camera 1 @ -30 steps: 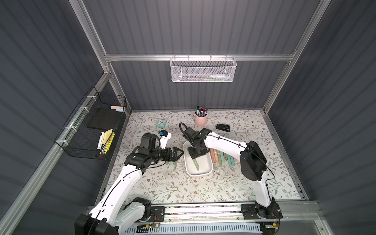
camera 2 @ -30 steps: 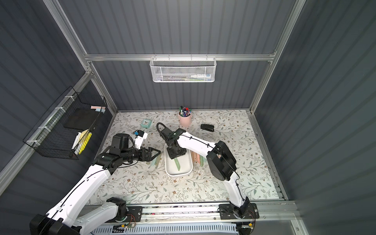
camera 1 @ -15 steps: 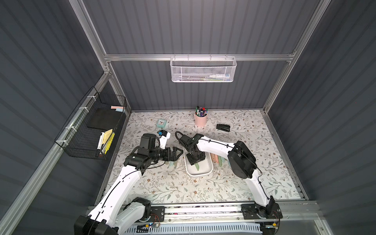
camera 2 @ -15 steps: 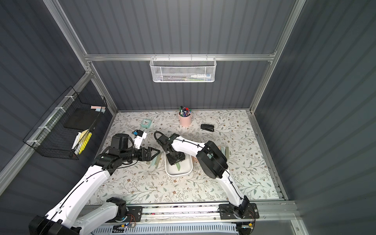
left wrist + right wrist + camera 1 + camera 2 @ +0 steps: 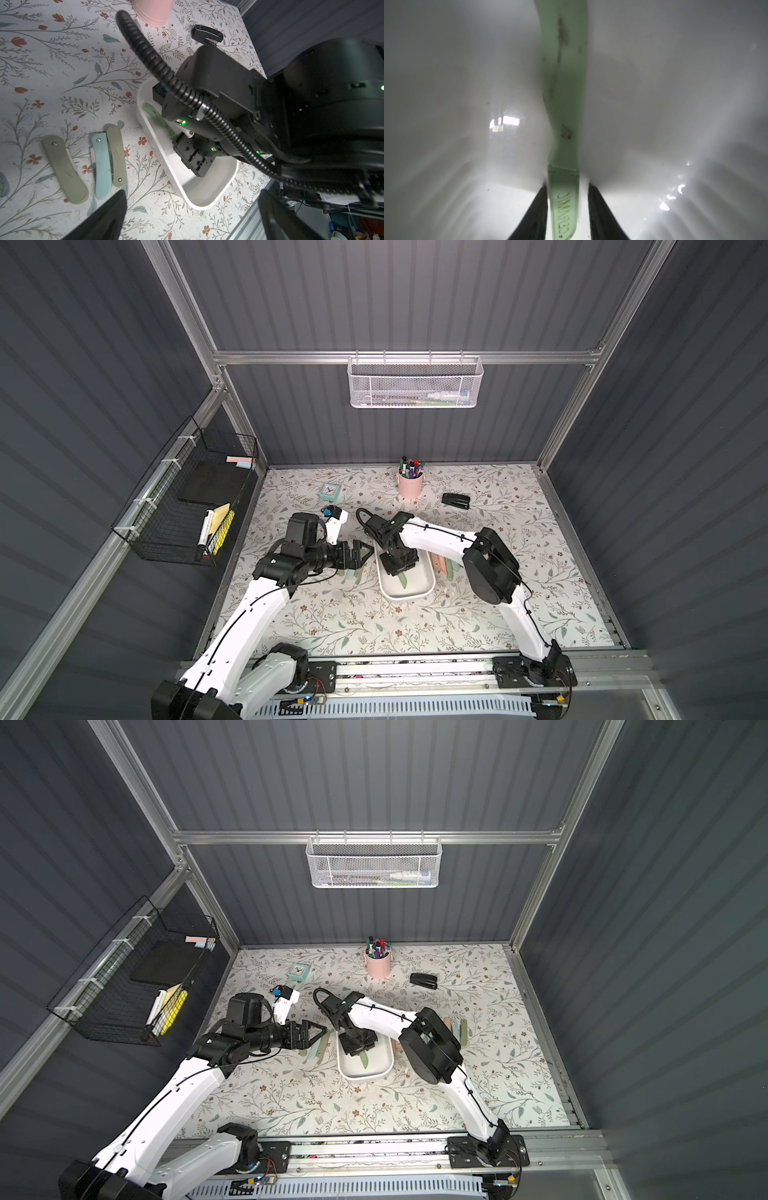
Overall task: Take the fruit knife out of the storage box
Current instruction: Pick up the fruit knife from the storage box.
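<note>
Fruit knife (image 5: 564, 104) lies flat inside the storage box (image 5: 415, 594), where the right gripper (image 5: 567, 207) has just dipped down and drawn its fingers close on both sides of it, so lifting looks near. I cannot tell if it pinches yet. The left gripper (image 5: 368, 551) hangs spread wide just beside the box.

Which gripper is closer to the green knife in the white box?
Right. The right gripper is down in the storage box, fingers either side of the fruit knife; the left gripper hovers open outside the box.
</note>
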